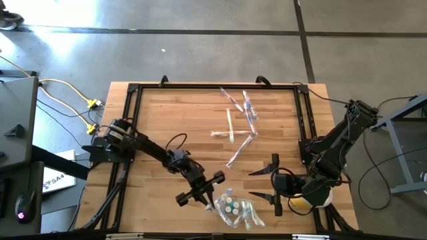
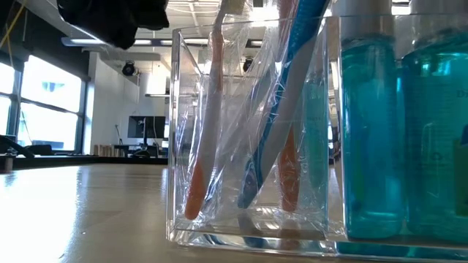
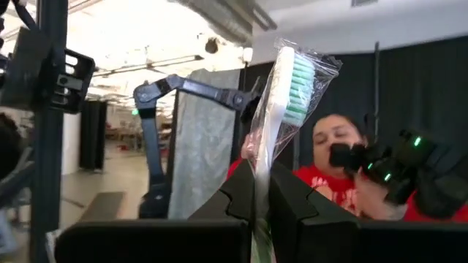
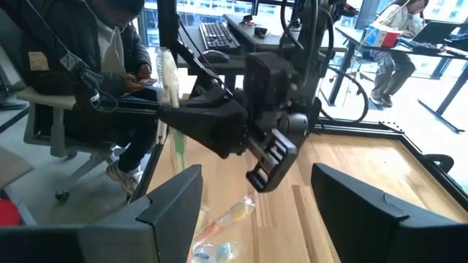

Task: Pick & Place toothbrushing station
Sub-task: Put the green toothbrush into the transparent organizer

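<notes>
From my remote seat I see the left pincer (image 1: 208, 193) clamped tight on a wrapped toothbrush (image 3: 281, 95), which stands upright between its fingers (image 3: 241, 193), green bristles at the upper end, inside clear wrap. That pincer hangs near the front edge of the counter (image 1: 167, 113), just beside the clear holder (image 1: 233, 207), and I cannot tell whether they touch. In the low view the holder (image 2: 248, 146) already carries wrapped toothbrushes, orange and blue among them, next to blue bottles (image 2: 402, 131). More wrapped toothbrushes (image 1: 240, 120) lie scattered toward the back of the counter. The right pincer (image 1: 273, 186) waits to the right of the holder, jaws spread wide and holding nothing.
</notes>
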You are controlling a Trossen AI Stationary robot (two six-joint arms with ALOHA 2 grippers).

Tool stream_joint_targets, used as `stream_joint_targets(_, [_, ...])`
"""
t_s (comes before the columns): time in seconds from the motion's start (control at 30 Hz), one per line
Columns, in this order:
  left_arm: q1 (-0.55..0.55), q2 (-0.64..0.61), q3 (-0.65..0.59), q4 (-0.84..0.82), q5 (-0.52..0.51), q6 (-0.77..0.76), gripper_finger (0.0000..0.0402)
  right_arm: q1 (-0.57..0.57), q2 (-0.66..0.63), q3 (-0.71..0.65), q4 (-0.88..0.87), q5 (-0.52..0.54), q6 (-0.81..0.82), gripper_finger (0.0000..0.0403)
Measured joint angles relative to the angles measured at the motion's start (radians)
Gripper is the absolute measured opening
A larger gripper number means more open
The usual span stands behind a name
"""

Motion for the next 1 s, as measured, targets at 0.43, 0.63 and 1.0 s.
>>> stream_joint_targets(0.43, [-0.219, -0.148, -0.022, -0.426, -0.626, 0.402, 0.001, 0.0, 0.0, 0.0, -0.021, 0.003, -0.059, 0.0249])
stream_joint_targets(0.63, [-0.277, -0.14, -0.021, -0.425, -0.825, 0.467, 0.001, -0.023, 0.0, 0.0, -0.017, 0.008, -0.084, 0.0249])
stream_joint_targets(1.0, [-0.269, -0.136, -0.051, -0.366, -0.826, 0.504, 0.001, -0.046, 0.0, 0.0, -0.022, 0.008, -0.07, 0.0249])
